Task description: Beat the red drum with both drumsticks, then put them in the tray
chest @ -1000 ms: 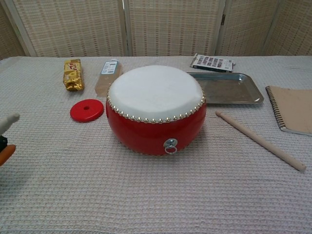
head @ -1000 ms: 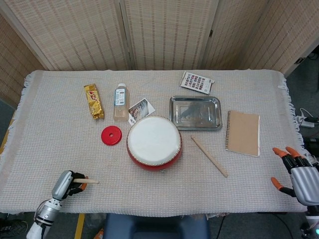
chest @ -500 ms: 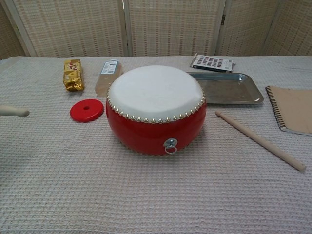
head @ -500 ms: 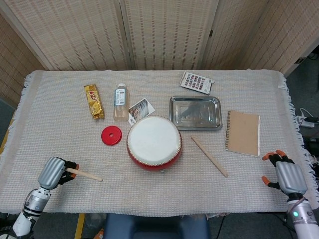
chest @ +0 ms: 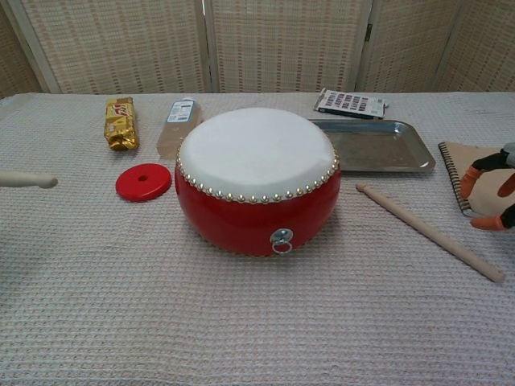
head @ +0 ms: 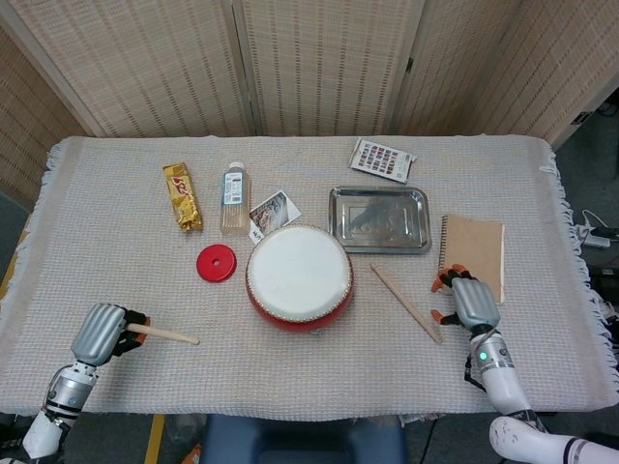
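Observation:
The red drum (head: pixel 298 277) (chest: pixel 257 181) with a white skin stands at the table's middle. My left hand (head: pixel 100 333) grips one wooden drumstick (head: pixel 164 335) (chest: pixel 26 181) near the front left edge; the stick points right toward the drum. The second drumstick (head: pixel 406 304) (chest: pixel 429 232) lies loose on the cloth right of the drum. My right hand (head: pixel 467 302) (chest: pixel 492 187) hovers just right of that stick's near end, fingers apart and holding nothing. The metal tray (head: pixel 379 219) (chest: pixel 375 146) sits behind the loose stick and holds nothing.
A brown spiral notebook (head: pixel 473 257) lies right of the tray, beside my right hand. A red disc (head: pixel 216 263), a small bottle (head: pixel 234 198), a gold snack bar (head: pixel 182 196), and a photo card lie behind and left of the drum; a colour card lies behind the tray.
My right hand has moved in from the right edge to just beside the loose drumstick. The left hand with its stick has barely moved since half a second ago.

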Robot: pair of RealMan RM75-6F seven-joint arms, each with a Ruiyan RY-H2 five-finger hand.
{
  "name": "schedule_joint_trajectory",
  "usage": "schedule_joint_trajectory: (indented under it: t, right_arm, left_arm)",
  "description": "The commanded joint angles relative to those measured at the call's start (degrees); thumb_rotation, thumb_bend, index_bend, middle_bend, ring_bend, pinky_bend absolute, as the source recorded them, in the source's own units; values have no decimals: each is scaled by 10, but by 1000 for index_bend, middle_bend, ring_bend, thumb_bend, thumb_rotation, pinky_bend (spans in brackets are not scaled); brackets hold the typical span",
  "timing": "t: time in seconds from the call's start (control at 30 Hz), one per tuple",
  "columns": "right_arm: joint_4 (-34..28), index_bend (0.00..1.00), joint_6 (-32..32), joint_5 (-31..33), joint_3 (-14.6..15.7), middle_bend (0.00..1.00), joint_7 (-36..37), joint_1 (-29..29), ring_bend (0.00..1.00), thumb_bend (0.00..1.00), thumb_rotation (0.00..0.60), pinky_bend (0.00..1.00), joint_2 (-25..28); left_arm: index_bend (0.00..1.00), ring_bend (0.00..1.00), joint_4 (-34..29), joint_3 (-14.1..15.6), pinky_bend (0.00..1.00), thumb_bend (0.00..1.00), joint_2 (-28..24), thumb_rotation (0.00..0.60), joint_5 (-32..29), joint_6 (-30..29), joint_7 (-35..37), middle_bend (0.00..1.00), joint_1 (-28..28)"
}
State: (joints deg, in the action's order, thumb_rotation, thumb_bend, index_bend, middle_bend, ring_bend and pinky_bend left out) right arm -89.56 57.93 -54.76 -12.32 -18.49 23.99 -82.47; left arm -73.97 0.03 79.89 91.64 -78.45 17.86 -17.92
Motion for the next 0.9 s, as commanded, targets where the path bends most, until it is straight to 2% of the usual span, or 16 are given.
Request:
schedule_joint_trajectory:
  t: [0.03,0.4,0.63,0.9]
  right_arm:
    - [14,462,-16,34,-13,223,-31,30,54,172,600,299,-26]
    - [39,418,-9,133,-17,223,-137,102,6,172,600,298,-80]
    - [44,393,-1,174,-18,219,-159,124,0,172,600,296,-99]
    - [49,454,6,210,-4,219,-196,144,0,173,600,295,-101]
  left_arm:
    - [1000,1000,-7,5,1000,792,-3,600,1,4,7,1000,1]
    - [1000,1000,-17,19,1000,782,-7,600,9,14,14,1000,0]
    - [1000,1000,-17,26,1000,781,-5,600,18,17,16,1000,-2]
    - [1000,1000,-14,32,1000,778,-2,600,24,21,20,1000,-5]
